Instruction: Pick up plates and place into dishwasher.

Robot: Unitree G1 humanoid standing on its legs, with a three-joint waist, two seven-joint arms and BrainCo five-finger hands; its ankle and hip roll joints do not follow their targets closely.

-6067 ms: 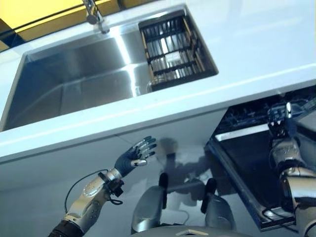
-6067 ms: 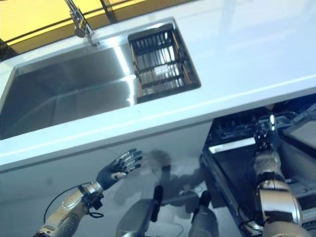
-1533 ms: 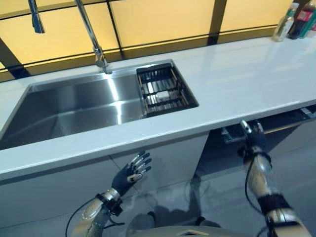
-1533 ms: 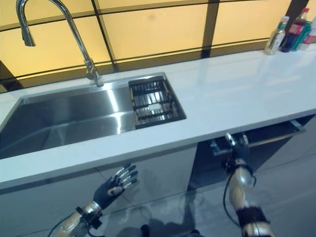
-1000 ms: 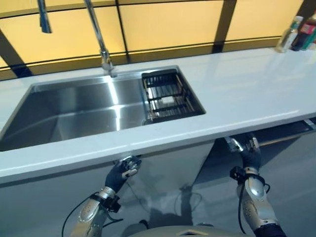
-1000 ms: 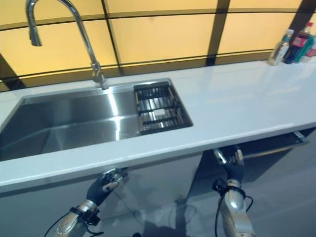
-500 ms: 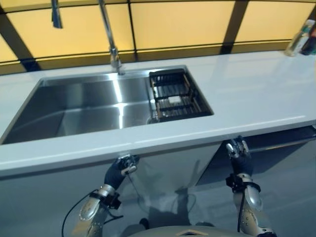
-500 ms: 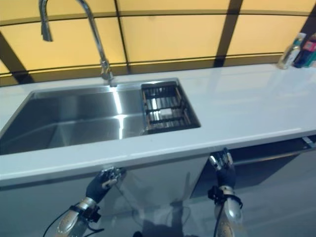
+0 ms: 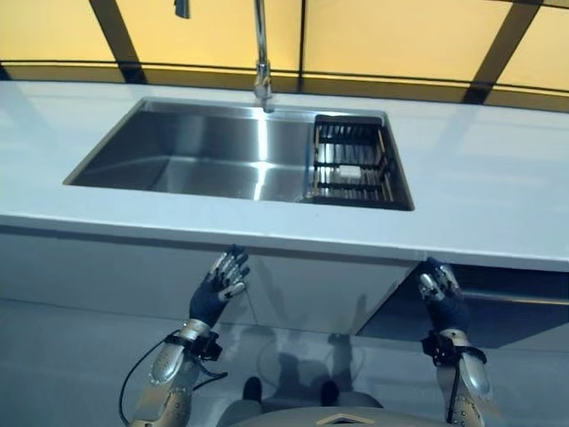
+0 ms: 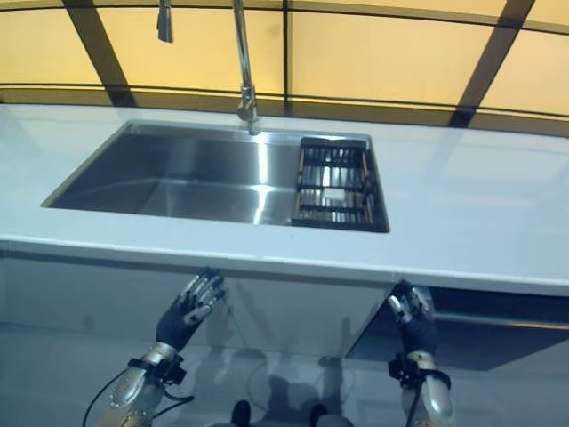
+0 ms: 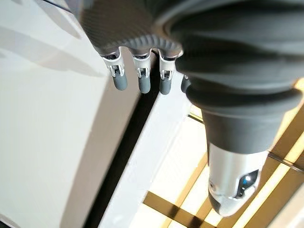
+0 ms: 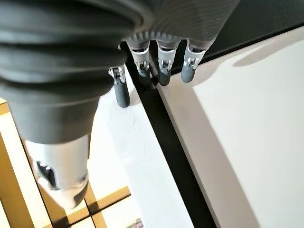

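Your head camera looked down on counter point(image 9: 480, 191) running left to right. Sink point(image 9: 204, 160) sat sunk into counter, left of middle. Rack point(image 9: 351, 165) lay in sink's right end. Faucet point(image 9: 260, 53) stood behind sink, at back rim, near middle. Window point(image 9: 373, 40) ran behind counter. Cabinet front point(image 9: 116, 267) stood below counter's front edge. Left hand point(image 9: 218, 289) hung before cabinet front, under sink. Right hand point(image 9: 442, 294) hung under counter's edge, right of rack, in front of closed dishwasher door point(image 9: 507, 307).
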